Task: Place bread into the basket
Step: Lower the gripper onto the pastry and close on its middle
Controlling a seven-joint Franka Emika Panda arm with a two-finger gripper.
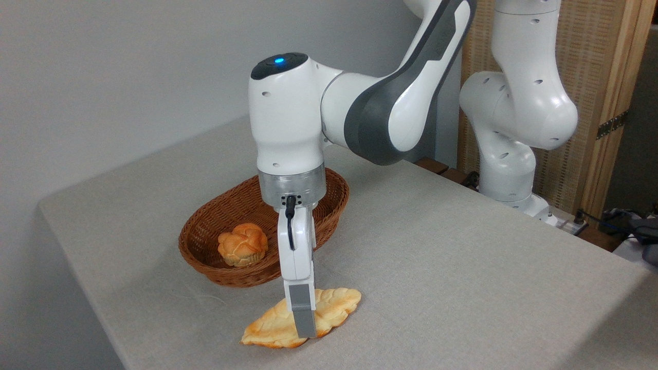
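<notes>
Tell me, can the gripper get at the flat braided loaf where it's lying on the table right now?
Probably yes. The gripper is already down at the bread, one finger in front of its middle. Nothing lies over the loaf; the basket sits behind it, apart.

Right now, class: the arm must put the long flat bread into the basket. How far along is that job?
Done: the tool has reached the bread, with one finger in front of the loaf's middle. In hand: nothing is grasped yet; the tool is still open. Left: the bread lies on the table outside the basket, which holds only a small round bun. Grasping, lifting and placing remain.
</notes>
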